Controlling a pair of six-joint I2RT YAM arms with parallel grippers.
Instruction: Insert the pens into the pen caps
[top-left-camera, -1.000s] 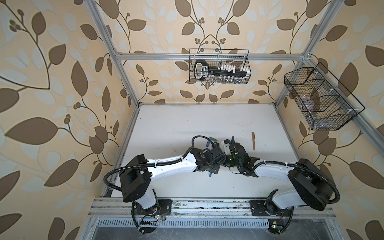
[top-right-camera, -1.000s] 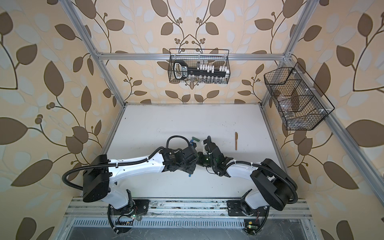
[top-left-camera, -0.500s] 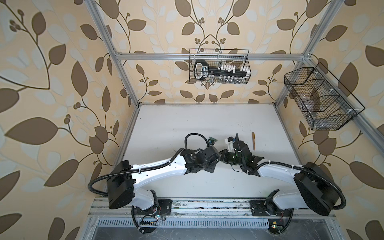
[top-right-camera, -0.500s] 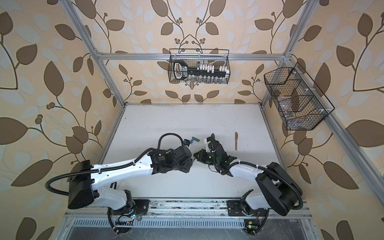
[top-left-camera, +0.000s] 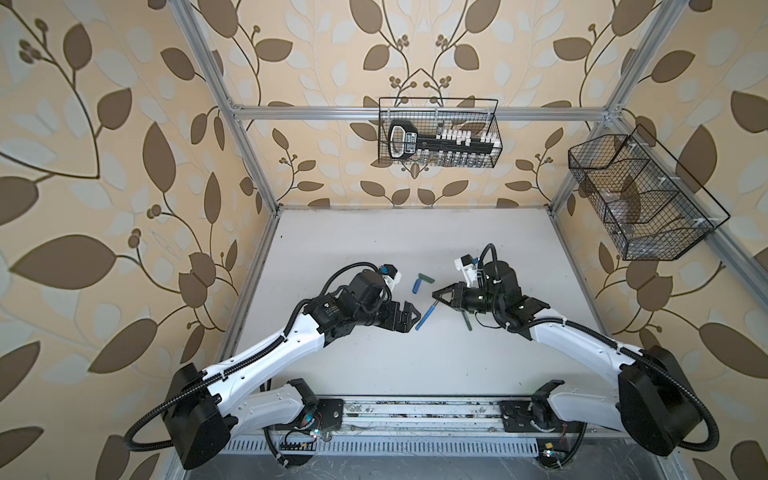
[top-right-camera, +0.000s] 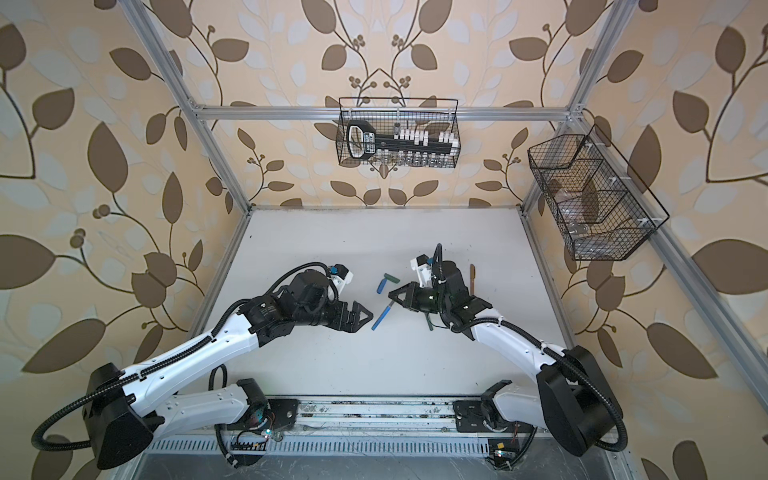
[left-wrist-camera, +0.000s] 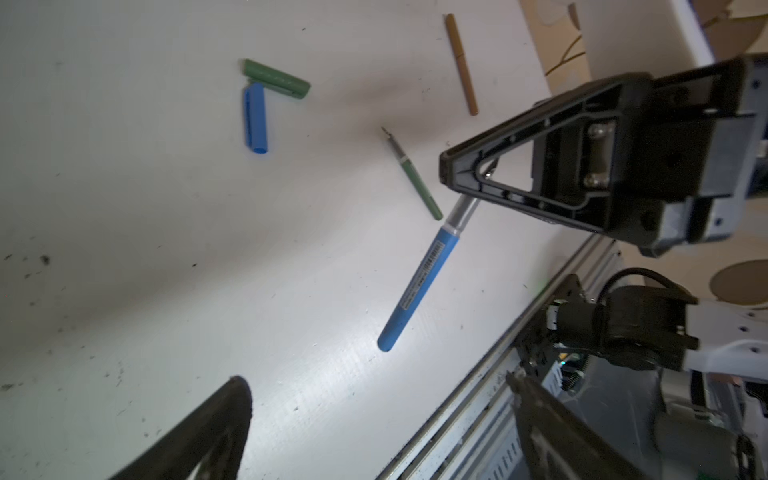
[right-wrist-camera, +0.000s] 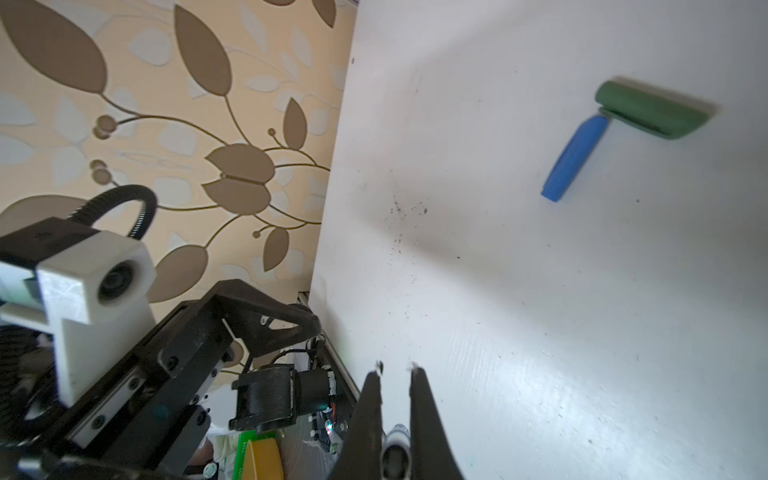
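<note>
Leaf-papered cell around a white counter

Beige wallpaper (top-left-camera: 104, 166) printed with brown and pale leaves covers every wall, framed by aluminium profiles (top-left-camera: 415, 113). Straight beyond the left tool (top-left-camera: 415, 318) and the right tool (top-left-camera: 434, 295), a black wire basket (top-left-camera: 440, 99) hangs on the back wall, holding a black-and-white object (top-left-camera: 440, 141). Out past the right tool, a three-compartment wire basket (top-left-camera: 652, 247) hangs on the side wall. The counter (top-left-camera: 374, 241) beneath both tools shows dark specks (right-wrist-camera: 399, 212) and a soft sheen. At the counter's near edge run a metal rail (top-left-camera: 415, 415) and a slotted cable duct (top-left-camera: 415, 446).
</note>
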